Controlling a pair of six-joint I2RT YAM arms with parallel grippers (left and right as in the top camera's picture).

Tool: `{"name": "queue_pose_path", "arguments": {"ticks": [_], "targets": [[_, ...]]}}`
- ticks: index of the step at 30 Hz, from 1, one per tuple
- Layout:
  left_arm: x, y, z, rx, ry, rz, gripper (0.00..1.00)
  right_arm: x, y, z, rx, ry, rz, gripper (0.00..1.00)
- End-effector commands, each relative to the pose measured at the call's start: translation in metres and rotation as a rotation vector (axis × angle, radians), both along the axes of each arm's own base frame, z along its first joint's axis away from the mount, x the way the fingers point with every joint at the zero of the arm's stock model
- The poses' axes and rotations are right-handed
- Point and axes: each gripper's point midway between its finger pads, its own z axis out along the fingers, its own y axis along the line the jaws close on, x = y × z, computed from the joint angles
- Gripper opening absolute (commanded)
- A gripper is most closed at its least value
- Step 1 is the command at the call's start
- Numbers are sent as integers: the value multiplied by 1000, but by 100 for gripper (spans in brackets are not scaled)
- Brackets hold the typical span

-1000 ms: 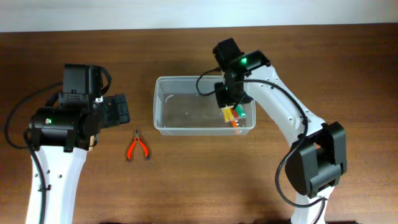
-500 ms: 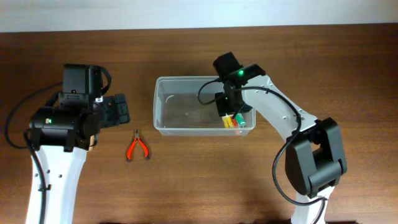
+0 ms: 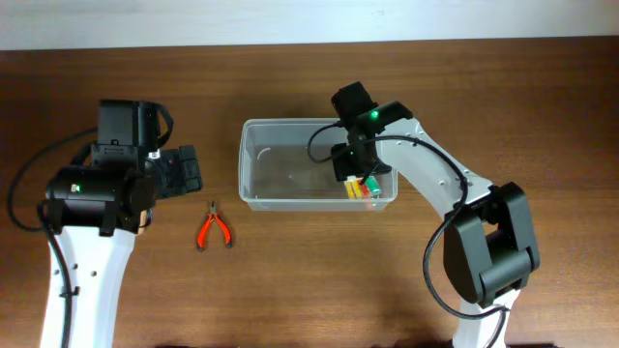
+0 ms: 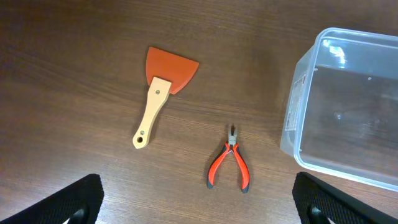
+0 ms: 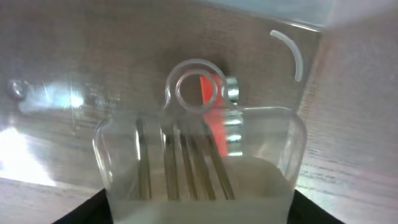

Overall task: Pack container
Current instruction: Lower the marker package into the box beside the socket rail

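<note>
Right wrist view puts the right fingers (image 5: 311,216) at either side of a clear pack (image 5: 199,162), opening to let go of its lower end as far as the frame shows. Thin rods, a red piece and a metal piece show through its plastic, and there is a hang hole at its top. Beyond the pack are the floor and a rounded corner of the container (image 3: 280,164). From overhead, these fingers reach down inside the container at its right end, with the pack low against the near wall. I judge the step in hand to be setting the pack down. The next move calls for the fingers to lift straight out without catching the rim.

The left fingers (image 4: 78,199) are spread wide with nothing between them, above the table (image 3: 309,280) toward its left edge. Below them lie pliers (image 4: 231,165) and a scraper (image 4: 163,90), both outside the container, so the packing looks no more than midway.

The container is a see-through tub with rounded corners and a rim. It stands upright and open-topped, mid-table toward the far edge, and its left half is bare.
</note>
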Motion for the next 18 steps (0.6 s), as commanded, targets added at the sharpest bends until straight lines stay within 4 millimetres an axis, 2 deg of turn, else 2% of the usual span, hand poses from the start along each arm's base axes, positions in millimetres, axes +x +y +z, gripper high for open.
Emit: {"name": "queue_pose_path", "arguments": {"ticks": [1,4,7,10,12,14,18], "targets": [[-1,0,1,-3,-4,0,99,3,-4,0,-9,-11,-13,70],[-1,0,1,-3,-4,0,99,4,-4,1,-6,-17,-13,76],[-1,0,1,-3,-4,0,99,8,-3,5,-1,-28,-14,77],[-1,0,1,-3,-4,0,99,19,-1,21,10,-68,6,77],[-1,0,1,-3,-4,0,99,30,-3,39,4,-103,1,77],[-1,0,1,-3,-4,0,99,43,-12,66,-10,-149,-24,77],[-1,0,1,-3,-4,0,99,67,-43,127,-20,-246,-104,81]]}}
